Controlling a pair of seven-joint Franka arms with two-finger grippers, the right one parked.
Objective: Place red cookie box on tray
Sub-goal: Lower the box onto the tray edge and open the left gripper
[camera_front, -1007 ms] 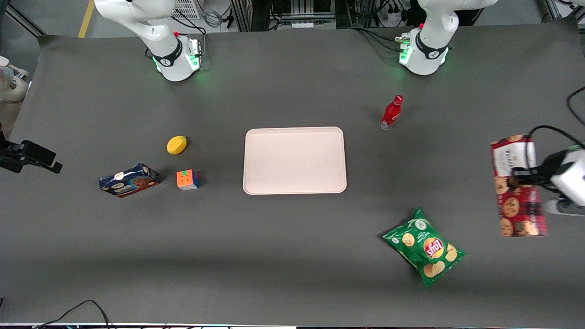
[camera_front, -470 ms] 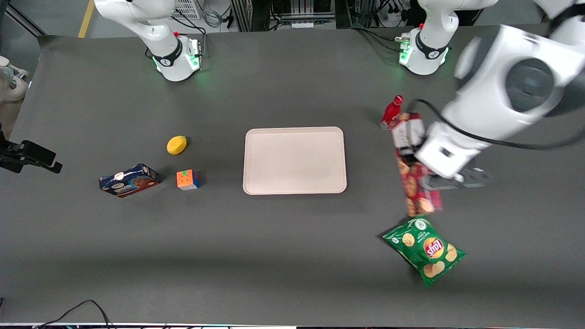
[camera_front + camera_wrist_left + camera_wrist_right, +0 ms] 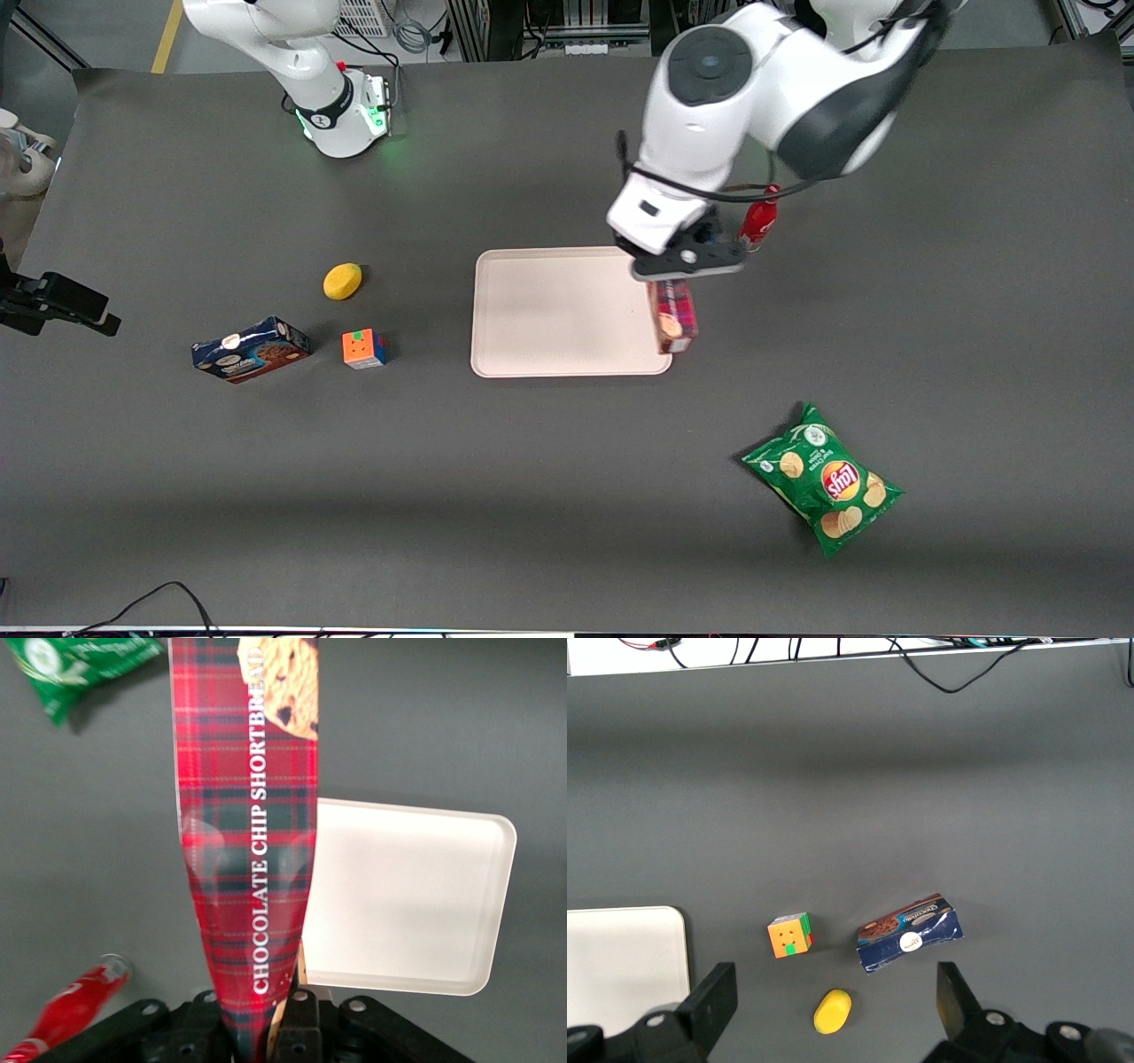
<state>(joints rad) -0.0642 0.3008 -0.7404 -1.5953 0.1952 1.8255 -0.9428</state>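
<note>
1. One second ago your gripper held the red cookie box out at the working arm's end of the table; half a second ago it was beside the red bottle; now it hangs over the tray edge nearest that bottle.
2. You have also turned the box: earlier it lay lengthwise to the front camera, now only its lower end shows below the wrist there, over the tray's rim and corner.
3. Nothing else has moved: the chips bag, yellow lemon, puzzle cube and blue cookie box sit where they were.
4. In the left wrist view your jaws are pinched on the box at its broad faces, near one end, and the carton runs straight out from between them.
5. From the jaws outward, the tartan face overlaps the tray edge, with most of the tray lying to one side of the box.
6. The bottle lies close beside the jaws on the box's opposite flank; the chips bag lies out past the box's free end.
7. You cannot tell whether the box touches the tray yet.
</note>
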